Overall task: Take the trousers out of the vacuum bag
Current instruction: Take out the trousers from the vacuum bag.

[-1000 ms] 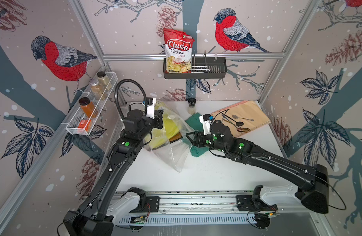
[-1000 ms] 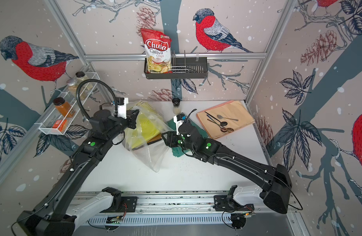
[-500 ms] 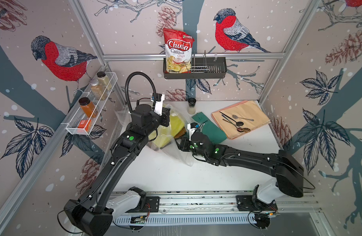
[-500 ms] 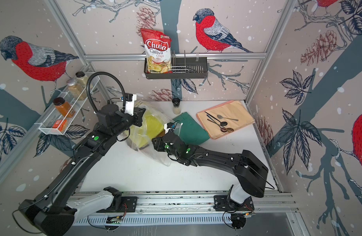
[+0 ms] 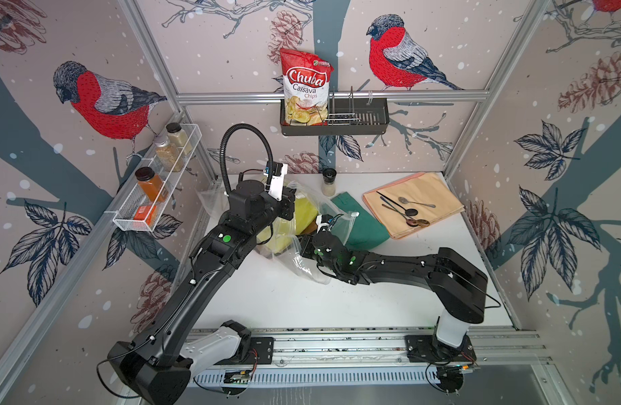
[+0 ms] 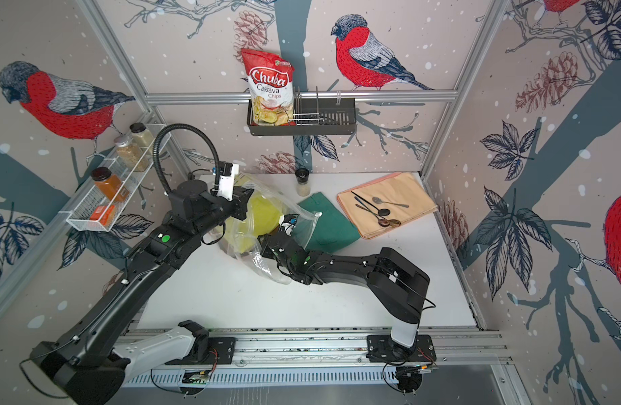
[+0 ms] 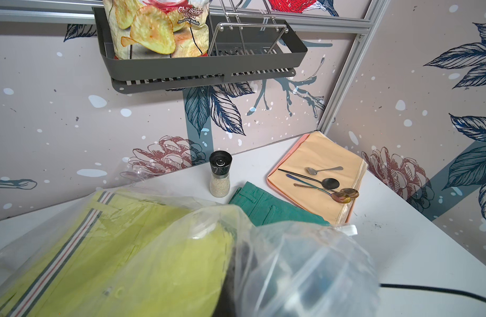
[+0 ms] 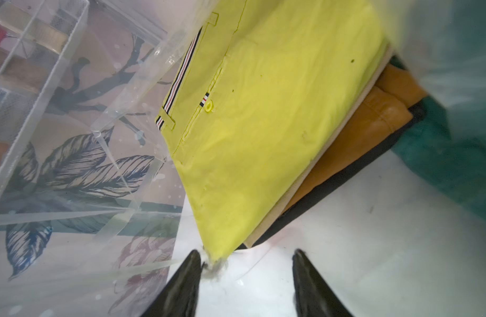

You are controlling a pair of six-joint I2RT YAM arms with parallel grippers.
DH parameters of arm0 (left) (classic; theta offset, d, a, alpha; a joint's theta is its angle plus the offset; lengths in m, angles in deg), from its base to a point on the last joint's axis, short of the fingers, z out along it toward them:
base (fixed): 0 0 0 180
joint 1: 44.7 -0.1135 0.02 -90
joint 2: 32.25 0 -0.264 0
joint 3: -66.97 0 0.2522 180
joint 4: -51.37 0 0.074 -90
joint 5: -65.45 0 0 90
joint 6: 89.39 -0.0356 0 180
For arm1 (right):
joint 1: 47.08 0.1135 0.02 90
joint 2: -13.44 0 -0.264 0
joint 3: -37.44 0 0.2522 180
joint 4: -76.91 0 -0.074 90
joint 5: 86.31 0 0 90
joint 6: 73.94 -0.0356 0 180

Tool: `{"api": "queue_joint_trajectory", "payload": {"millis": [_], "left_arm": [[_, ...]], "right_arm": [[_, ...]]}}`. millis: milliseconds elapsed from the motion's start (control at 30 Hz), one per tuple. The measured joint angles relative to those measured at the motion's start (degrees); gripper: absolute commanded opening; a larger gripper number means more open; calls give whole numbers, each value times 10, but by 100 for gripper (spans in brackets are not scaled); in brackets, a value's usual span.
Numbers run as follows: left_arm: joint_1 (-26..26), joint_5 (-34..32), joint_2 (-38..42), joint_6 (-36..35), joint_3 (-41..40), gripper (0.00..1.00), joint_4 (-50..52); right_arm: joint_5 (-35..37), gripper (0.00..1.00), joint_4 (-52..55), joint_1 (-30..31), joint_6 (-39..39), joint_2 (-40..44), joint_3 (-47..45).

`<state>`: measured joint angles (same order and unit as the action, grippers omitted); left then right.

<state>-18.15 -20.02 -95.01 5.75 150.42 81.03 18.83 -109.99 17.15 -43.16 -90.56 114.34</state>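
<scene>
The worktop (image 5: 274,301) gives you open room near and right of centre. The far left corner is tight against the walls, and the far right holds a peach cloth (image 5: 421,196) with spoons on it.

The vacuum bag (image 6: 267,270) lies left of centre, mouth facing right, its upper sheet lifted. Your left jaws are clenched, apparently on that sheet, though plastic hides the pinch itself.

Most of the trousers (image 8: 332,153) sit inside the bag in a slanted stack, with the yellow pair (image 8: 263,123) on top and beige, brown and dark layers beneath. A teal pair (image 5: 361,228) already lies on the worktop just right of the mouth.

You are on the reach-in step. Your right jaws stand released inside the mouth, empty, with both tips still higher than the yellow pair's nearest corner.

Next, I'd judge, push in until both tips straddle that corner. Then close and draw right and near into open worktop, clear of the teal pair.
</scene>
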Motion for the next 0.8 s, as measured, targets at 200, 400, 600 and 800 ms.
{"api": "queue_joint_trajectory", "payload": {"millis": [200,400,600,800], "left_arm": [[0,0,8,-6,-5,0,0],[0,5,14,-6,-16,0,-3],[1,12,15,-7,-21,0,-9],[1,14,15,-10,-26,0,-16]], "right_arm": [[-26,57,-38,-25,-24,-30,-2],[-72,57,-85,-45,-56,-53,-14],[-105,57,-114,-57,-72,-71,-15],[-126,57,-135,-64,-84,-79,-14]]}}
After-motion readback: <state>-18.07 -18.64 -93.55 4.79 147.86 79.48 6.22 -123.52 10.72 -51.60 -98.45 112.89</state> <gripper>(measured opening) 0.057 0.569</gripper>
